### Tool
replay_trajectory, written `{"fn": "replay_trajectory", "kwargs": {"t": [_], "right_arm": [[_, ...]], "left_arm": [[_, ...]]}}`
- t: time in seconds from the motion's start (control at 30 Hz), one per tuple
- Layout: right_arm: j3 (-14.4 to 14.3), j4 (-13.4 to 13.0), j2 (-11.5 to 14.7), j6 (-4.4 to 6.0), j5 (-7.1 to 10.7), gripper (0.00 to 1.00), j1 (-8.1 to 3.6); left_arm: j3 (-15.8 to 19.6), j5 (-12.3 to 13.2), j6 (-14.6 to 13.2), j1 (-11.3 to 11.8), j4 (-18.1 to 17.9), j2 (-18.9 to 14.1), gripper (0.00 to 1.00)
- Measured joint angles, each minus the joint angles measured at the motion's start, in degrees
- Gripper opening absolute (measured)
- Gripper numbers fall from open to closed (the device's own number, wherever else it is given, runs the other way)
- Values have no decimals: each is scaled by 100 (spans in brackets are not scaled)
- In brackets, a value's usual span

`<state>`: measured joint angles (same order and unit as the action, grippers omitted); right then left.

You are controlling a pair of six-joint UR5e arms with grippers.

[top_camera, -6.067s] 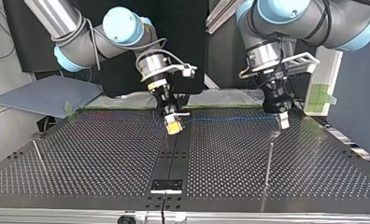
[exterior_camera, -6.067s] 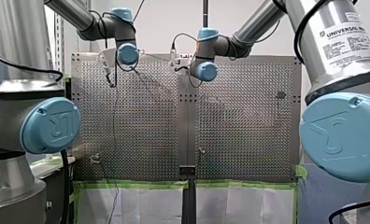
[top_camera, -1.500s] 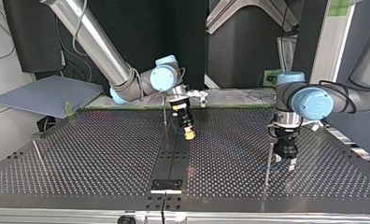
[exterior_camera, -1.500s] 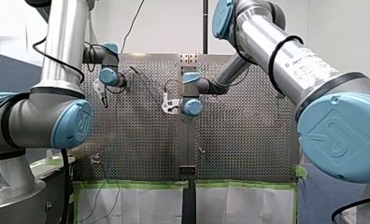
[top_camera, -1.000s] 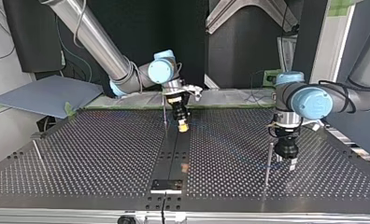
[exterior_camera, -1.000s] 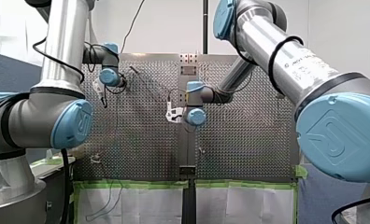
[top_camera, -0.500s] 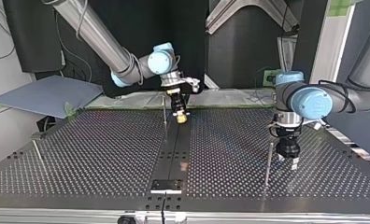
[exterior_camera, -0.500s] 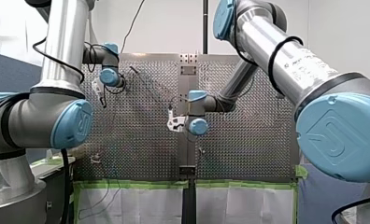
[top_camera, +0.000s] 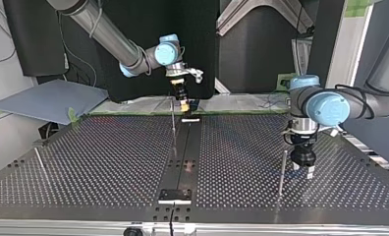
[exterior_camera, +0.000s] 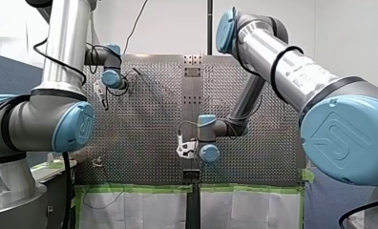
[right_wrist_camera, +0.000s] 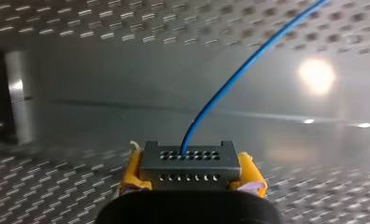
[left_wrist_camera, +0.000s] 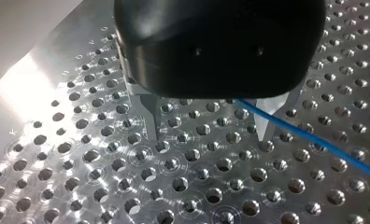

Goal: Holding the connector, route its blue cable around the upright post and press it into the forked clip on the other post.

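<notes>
**Item 1. Grey rectangular connector** (right_wrist_camera: 188,161), metal-look block with two rows of small holes.
- Holder: my right gripper (top_camera: 184,104). Its yellow-padded fingers (right_wrist_camera: 132,172) are closed on the block's two short ends.
- The holed face points outward, presumably so the wire can leave it without a kink.
- Location: just behind the centre post (top_camera: 172,118), on the arms' side, raised above the perforated metal table (top_camera: 84,162).

**Item 2. Thin blue cable** (left_wrist_camera: 323,146).
- It leaves the connector's upper row of holes and arcs away over the table.
- In the left wrist view it runs slantwise past one finger of the other tool.

**Item 3. My left gripper** (left_wrist_camera: 206,121), black body with pale metal fingers.
- Its fingers are spread wide and grip nothing. Whether the wire touches a finger cannot be told.
- Location: well to the right of the centre post in the top view, low over the table, just beside the second post (top_camera: 282,172).
- Judged purpose: a guide keeping the wire down near that post.

**Item 4. Third post** (top_camera: 39,162).
- Location: well to the left of the centre post in the top view.
- The forked clip cannot be made out on any post.

**Status (judged):** routing is in hand and pressing is not yet done.
</notes>
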<state>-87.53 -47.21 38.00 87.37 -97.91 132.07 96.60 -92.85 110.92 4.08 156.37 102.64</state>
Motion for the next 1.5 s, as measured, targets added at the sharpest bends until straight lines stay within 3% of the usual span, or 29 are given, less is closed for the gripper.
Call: {"fn": "replay_trajectory", "kwargs": {"t": [0.4, 0.7, 1.37, 1.5], "right_arm": [[-576, -396, -575, 69, -98, 0, -20], [-984, -542, -994, 92, -181, 0, -156], [-1057, -1014, -2001, 179, -208, 0, -630], [-1056, -1034, -2071, 193, -215, 0, -713]], "left_arm": [[3, 0, 0, 16, 0, -1, 100], [1, 0, 0, 22, 0, -2, 100], [3, 7, 0, 26, 17, 1, 100], [5, 8, 0, 28, 23, 1, 100]]}}
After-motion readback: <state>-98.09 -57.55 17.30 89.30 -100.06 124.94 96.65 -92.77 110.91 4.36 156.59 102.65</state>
